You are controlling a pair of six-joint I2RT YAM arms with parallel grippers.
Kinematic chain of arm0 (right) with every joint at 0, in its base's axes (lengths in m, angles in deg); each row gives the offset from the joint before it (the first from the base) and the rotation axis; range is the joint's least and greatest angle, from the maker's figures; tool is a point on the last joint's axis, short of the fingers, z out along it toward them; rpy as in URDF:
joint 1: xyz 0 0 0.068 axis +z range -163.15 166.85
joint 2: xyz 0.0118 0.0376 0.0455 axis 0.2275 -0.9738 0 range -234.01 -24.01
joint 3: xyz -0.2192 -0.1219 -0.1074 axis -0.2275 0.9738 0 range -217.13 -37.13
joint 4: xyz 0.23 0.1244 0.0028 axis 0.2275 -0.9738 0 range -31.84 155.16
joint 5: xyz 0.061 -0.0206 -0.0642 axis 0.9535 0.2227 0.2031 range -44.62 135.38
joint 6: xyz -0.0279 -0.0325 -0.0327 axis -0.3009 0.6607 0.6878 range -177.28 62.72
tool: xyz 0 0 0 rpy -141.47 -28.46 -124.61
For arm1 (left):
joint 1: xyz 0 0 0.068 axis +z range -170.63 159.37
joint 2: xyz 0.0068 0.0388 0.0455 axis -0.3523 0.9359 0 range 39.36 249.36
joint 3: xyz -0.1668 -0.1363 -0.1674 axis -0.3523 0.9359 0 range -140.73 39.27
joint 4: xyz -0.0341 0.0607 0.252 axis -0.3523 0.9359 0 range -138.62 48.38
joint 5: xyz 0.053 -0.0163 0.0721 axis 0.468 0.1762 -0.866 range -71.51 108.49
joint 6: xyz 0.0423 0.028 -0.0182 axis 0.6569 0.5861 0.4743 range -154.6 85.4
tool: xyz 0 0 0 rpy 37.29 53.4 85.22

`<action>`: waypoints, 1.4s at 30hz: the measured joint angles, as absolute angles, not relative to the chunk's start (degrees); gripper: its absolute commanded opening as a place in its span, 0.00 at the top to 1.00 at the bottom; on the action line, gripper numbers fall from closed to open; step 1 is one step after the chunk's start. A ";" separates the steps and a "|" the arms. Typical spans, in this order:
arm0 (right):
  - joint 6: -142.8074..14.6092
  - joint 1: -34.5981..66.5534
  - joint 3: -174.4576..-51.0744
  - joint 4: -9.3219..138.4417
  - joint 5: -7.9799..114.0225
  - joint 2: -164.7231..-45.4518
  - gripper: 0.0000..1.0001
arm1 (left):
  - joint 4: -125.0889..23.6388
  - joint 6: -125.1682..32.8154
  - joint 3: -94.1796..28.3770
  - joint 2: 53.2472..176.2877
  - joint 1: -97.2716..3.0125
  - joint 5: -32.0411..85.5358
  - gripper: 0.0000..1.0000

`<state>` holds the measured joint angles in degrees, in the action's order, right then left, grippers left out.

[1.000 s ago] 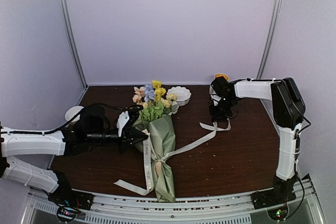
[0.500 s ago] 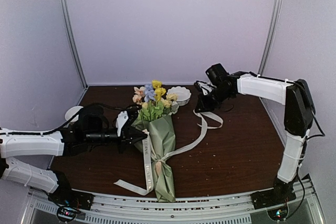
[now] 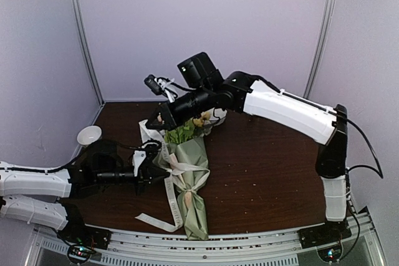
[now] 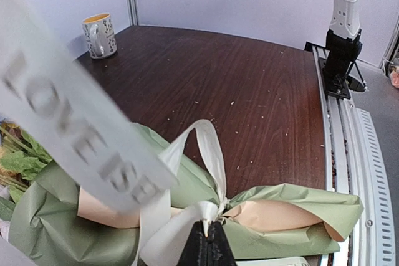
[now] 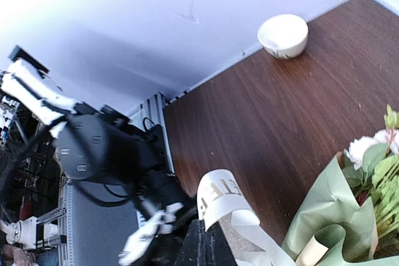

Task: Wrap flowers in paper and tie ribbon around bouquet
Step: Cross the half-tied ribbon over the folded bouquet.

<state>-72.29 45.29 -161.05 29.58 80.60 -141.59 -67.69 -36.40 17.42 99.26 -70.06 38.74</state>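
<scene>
my right arm has swung from the desk's [image 3: 268, 172] right side across above the flowers [image 3: 187, 130], dragging a ribbon [image 5: 219, 199] tail along. right fingers [image 5: 204, 246] pinch that tail; left fingers [image 4: 206, 248] pinch the ribbon at the knot on the bouquet [image 3: 194, 182] just ahead.
</scene>
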 measured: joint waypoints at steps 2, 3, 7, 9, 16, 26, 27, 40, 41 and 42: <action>-73.54 44.61 -161.05 29.10 80.45 -144.54 0.77 | -68.19 -36.51 18.27 98.52 -70.21 38.61 1.00; -74.10 44.45 -161.05 28.45 80.19 -146.07 0.71 | -68.30 -36.53 18.32 98.36 -70.23 38.61 1.00; -74.21 43.54 -160.55 24.34 77.67 -149.72 0.49 | -69.31 -36.90 18.32 98.17 -70.23 38.56 1.00; -73.62 42.82 -158.91 23.31 76.69 -149.02 0.44 | -70.12 -37.43 18.32 98.17 -70.23 38.58 1.00; -71.92 41.13 -140.02 30.74 76.19 -134.37 0.58 | -73.05 -39.63 18.32 98.32 -70.23 38.56 1.00; -70.43 43.78 -120.00 50.48 84.86 -124.38 0.73 | -74.16 -40.55 18.32 98.63 -70.23 38.56 1.00; -70.17 44.17 -119.61 51.02 85.35 -124.97 0.72 | -74.14 -40.57 18.32 98.60 -70.23 38.56 1.00; -69.19 45.11 -119.04 54.89 87.86 -129.94 0.82 | -73.44 -40.57 18.34 98.01 -70.23 37.93 1.00; -69.25 45.09 -119.04 54.89 87.86 -129.94 0.84 | -73.42 -40.57 18.34 98.01 -70.23 37.93 1.00; -69.27 45.09 -119.04 54.89 87.86 -129.94 0.88 | -73.42 -40.60 18.34 97.97 -70.23 37.97 1.00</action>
<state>-69.27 45.09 -119.04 54.89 87.86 -129.94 -73.42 -40.60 18.34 97.97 -70.23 37.97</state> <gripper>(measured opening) 0.187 0.013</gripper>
